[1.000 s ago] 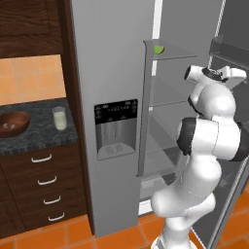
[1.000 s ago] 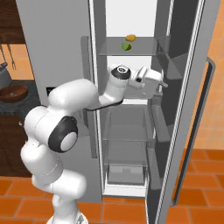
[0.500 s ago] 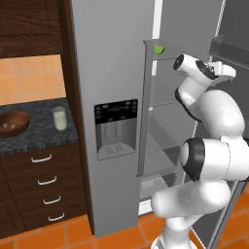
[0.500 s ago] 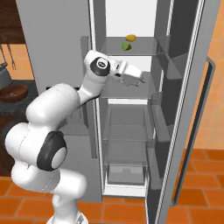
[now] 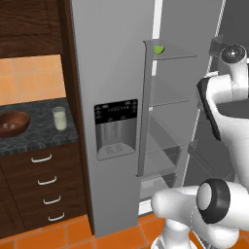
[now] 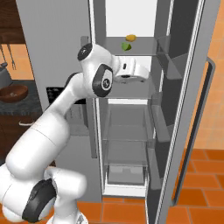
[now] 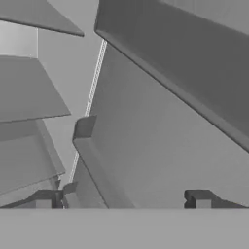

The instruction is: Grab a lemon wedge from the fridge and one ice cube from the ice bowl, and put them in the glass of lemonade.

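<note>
Pincer: gripper [image 7: 121, 200] jaws spread as wide as they go, both dark fingertips [image 7: 198, 199] showing at the bottom of the hand view with nothing between them and nothing touched.
Pincer position: the hand sits outside the open fridge [image 6: 57, 48], in front of the grey inner walls and door bins.
Lemon wedge: lemon wedge [image 6: 126, 46] lies on the top shelf, above the hand and a little behind it, apart from the jaws; from the left base view it shows as a green slice [image 5: 159, 49] at the shelf's front edge.
Neighbour on shelf: an orange-yellow fruit [image 6: 131, 37] sits just behind the wedge.
Glass of lemonade: glass of lemonade [image 5: 59, 118] stands upright on the dark counter [image 5: 39, 133], left of the fridge, well apart from the hand.
Ice bowl: ice bowl [image 5: 12, 123] rests on the same counter, near the glass on its left, with a whitish ice cube [image 5: 6, 125] inside.
</note>
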Controlling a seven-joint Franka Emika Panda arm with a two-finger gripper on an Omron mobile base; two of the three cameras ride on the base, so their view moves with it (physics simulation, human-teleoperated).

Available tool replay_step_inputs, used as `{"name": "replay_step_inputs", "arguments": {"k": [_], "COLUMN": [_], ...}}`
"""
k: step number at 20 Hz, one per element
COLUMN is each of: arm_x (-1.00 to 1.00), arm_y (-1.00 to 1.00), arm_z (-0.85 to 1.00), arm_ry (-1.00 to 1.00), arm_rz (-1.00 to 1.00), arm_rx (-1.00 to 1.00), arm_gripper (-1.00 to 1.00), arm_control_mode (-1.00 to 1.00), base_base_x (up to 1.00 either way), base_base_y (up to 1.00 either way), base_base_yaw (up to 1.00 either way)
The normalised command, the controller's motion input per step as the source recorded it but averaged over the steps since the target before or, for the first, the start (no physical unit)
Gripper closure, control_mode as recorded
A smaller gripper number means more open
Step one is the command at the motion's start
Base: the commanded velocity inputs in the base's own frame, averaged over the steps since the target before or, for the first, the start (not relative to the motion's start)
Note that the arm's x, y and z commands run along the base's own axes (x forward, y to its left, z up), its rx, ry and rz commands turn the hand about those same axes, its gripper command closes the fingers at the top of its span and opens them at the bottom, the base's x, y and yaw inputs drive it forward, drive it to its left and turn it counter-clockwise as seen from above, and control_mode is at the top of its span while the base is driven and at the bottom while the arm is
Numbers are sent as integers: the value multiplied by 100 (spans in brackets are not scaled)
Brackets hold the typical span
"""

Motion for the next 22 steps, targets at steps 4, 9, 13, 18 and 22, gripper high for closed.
{"name": "replay_step_inputs", "arguments": {"k": [4,9,13,18,22], "arm_x": [0,14,-17,0,0], "arm_y": [54,39,0,0,0], "arm_z": [13,36,8,0,3], "arm_ry": [-21,-22,-4,0,0], "arm_rz": [56,52,10,0,0], "arm_rx": [25,26,3,0,0], "arm_gripper": [-100,-100,-100,-100,-100], "arm_control_mode": [-100,-100,-100,-100,-100], "base_base_x": [0,0,0,0,0], "base_base_y": [0,0,0,0,0], "base_base_yaw": [0,0,0,0,0]}}
